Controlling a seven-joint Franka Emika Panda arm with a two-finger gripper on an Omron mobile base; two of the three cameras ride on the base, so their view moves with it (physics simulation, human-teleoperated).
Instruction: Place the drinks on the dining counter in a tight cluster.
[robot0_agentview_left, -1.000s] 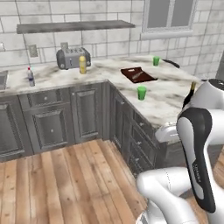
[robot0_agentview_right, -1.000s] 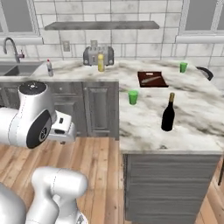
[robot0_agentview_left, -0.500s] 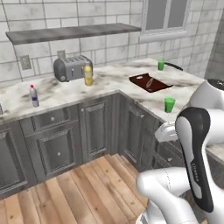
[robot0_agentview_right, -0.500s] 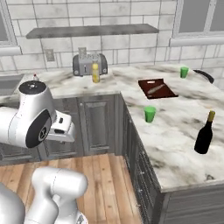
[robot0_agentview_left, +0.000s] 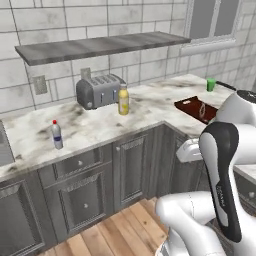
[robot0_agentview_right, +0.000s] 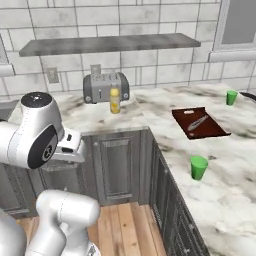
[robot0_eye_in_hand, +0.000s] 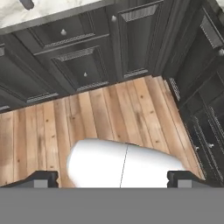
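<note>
The pincer (robot0_eye_in_hand: 113, 178) hangs wide open and empty over the wooden plank floor (robot0_eye_in_hand: 100, 113). Centre frame, the squat yellow bottle with pale cap (robot0_agentview_left: 123, 99) stands on the marble worktop (robot0_agentview_left: 100, 125) beside the grey toaster (robot0_agentview_left: 100, 90); the small clear red-capped bottle (robot0_agentview_left: 57, 134) stands apart, centre left.

Both base views face the toaster (robot0_agentview_left: 100, 90) corner; hand view looks down at floorboards (robot0_eye_in_hand: 109, 113)

yellow bottle (robot0_agentview_left: 123, 100) | green cup (robot0_agentview_right: 198, 167) | dark red board (robot0_agentview_right: 200, 122) | grey toaster (robot0_agentview_left: 100, 90) | brown-veined white counter (robot0_agentview_left: 95, 127)
</note>
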